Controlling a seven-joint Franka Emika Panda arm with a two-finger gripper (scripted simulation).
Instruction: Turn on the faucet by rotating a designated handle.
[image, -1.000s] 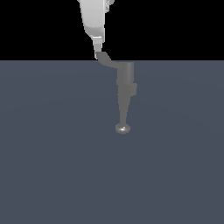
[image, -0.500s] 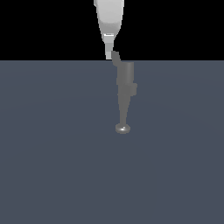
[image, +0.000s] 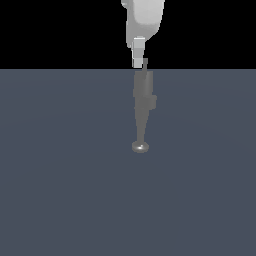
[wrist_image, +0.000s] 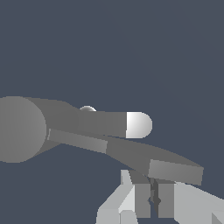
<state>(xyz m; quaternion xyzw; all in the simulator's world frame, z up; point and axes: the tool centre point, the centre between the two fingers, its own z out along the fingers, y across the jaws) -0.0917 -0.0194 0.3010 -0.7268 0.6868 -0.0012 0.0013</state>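
Grey fixtures: one faucet (image: 142, 107), on a flat slate-blue floor (image: 60, 190), centre of the exterior view.
Faucet shape: thick cylinder, collar, thin stem, two shiny rounded parts (image: 141, 147).
Handles: one handle (wrist_image: 144, 159), branching sideways from the thick end, flat paddle tip.
Grippers: one white gripper (wrist_image: 154, 203), right at the paddle tip.
Fingers: close together, nearly touching; cannot tell whether they pinch the handle.
Obstruction: the handle is seen nearly edge-on in the exterior view.
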